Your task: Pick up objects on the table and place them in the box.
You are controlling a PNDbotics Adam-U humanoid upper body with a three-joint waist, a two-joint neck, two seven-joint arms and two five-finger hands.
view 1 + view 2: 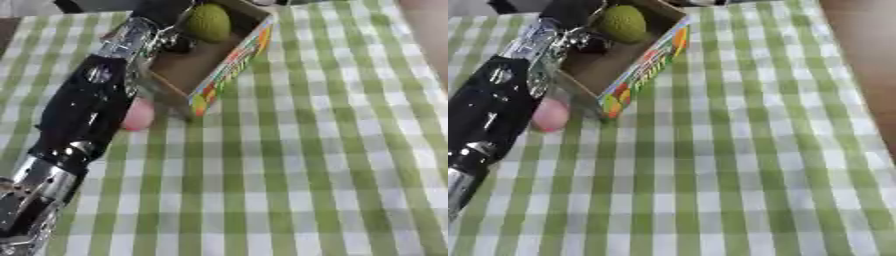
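— Any writing on the box (636, 70)?
— Colourful print on its side wall; it may read "FRUIT", though it's blurred.
— What's inside?
— One bumpy green fruit (207, 22) at the far end, with the left hand (166, 37) over it; I cannot tell how its fingers stand.
— Anything on the table (332, 165)?
— One pink object (138, 115), beside the box's near corner.

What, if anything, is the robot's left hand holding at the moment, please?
It cannot be told. The left hand reaches into the box beside the green fruit, but its fingers are mostly hidden. The pink object lies untouched outside.
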